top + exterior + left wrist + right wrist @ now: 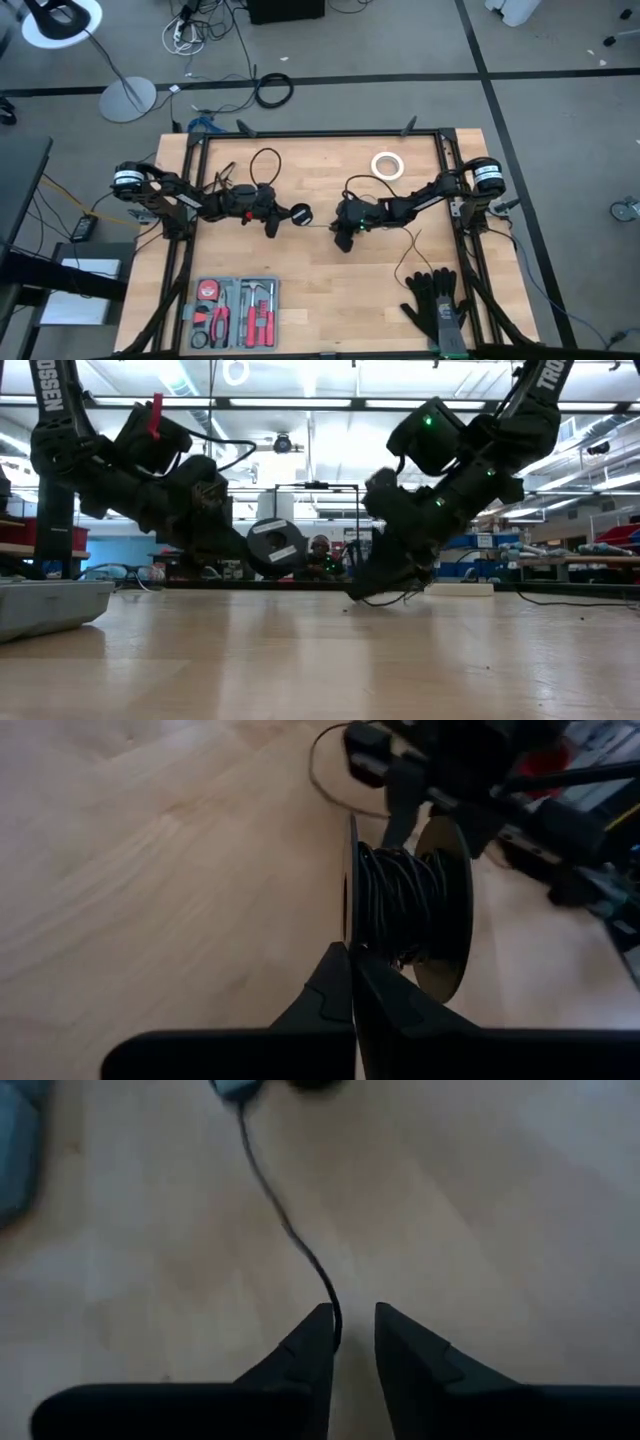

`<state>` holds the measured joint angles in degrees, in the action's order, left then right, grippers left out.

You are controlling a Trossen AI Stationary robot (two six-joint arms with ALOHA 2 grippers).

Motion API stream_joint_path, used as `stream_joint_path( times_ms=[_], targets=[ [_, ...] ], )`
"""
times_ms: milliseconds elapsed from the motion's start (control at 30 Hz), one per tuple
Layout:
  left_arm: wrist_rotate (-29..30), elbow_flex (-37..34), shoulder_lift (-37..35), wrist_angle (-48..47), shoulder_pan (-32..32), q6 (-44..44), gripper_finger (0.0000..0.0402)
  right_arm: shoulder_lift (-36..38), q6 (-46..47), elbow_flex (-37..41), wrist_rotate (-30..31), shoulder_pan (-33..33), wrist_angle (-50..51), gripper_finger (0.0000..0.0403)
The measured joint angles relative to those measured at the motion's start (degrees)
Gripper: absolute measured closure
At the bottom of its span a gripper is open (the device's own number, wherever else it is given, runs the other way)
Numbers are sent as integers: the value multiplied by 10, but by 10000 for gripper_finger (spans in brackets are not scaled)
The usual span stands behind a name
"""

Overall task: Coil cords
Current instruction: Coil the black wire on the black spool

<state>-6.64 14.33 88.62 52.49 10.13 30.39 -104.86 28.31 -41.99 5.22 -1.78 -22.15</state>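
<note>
On the left half of the counter (330, 290), the left tool (278, 215) is holding a spool (299, 214) up off the wood, its fingers pinched tight together on one flange of the spool. In the left wrist view the black cord (400, 905) is sitting wound around the spool's core between the two flanges, so this arm is likely serving as the holder: keeping the spool lifted and steady so turns can go on.

Moving right, a thin stretch of cord (322, 223) is running from the spool across to the right tool (345, 237), which is tipped down with its tips close to the wood. The right wrist view is showing its fingers (305, 1342) slightly apart, with the cord passing in beside one of them rather than being squeezed; whether it is touching is hard to say. That looks like a loosened hold for taking a fresh bite farther along.

Beyond the right tool, the spare cord (405, 250) is trailing in a loose curve over the wood, not yet wound. A white tape ring (387, 165) is lying well apart, toward the far edge.
</note>
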Motion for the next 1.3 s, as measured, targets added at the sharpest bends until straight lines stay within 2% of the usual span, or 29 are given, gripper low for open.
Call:
stream_joint_path(
  times_ms=[267,600,733,833,933,1000,1300],
  targets=[
    [25,0,0,-46,0,-4,401,2,-17,-1,-41,-2,16,327],
    [28,0,0,-47,0,-4,401,3,-23,-1,-77,-18,22,327],
    [36,0,0,-44,0,-3,401,4,-22,-3,-54,-23,38,328],
    [35,0,0,-43,0,-3,401,5,-10,-21,-1,-25,104,335],
    [35,0,0,-43,0,-2,401,5,-11,-38,16,-24,153,379],
    [25,0,0,-43,0,-3,402,7,-24,-48,20,-22,159,394],
    [10,0,0,-56,-1,-17,401,17,-14,-118,56,20,254,401]
  ],
)
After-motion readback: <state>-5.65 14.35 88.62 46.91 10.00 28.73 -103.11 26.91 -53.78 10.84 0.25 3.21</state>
